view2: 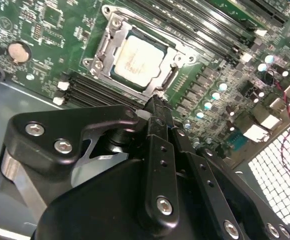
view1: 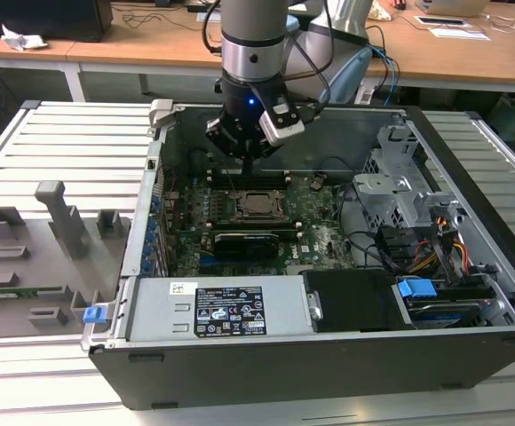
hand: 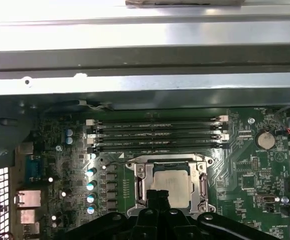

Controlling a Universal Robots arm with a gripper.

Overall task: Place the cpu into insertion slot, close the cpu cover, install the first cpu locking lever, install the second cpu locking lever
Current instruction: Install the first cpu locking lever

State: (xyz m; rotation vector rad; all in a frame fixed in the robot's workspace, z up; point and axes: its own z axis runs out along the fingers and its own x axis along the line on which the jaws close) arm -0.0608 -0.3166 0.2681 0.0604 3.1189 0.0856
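The cpu (view1: 256,203) (view2: 137,60) (hand: 172,186) lies flat in the insertion slot (view1: 240,205), silver face up, on the green board inside the open computer case. The cpu cover (view2: 105,45) (hand: 141,185) is down around it as a grey metal frame. A thin wire lever (hand: 155,156) (view2: 177,35) runs along the frame's side by the memory slots. My gripper (view1: 249,164) (view2: 157,100) (hand: 157,196) hangs just above the socket's edge, black fingers pressed together with nothing held between them. Whether the tips touch the frame is hidden.
Several long memory slots (hand: 155,135) (view2: 100,90) lie beside the socket. A long black card (view1: 244,241) sits on the socket's other side. A power supply (view1: 222,311), drive cage (view1: 400,186) and cables (view1: 435,248) crowd the case. A grey fixture (view1: 44,248) stands outside, at the exterior view's left.
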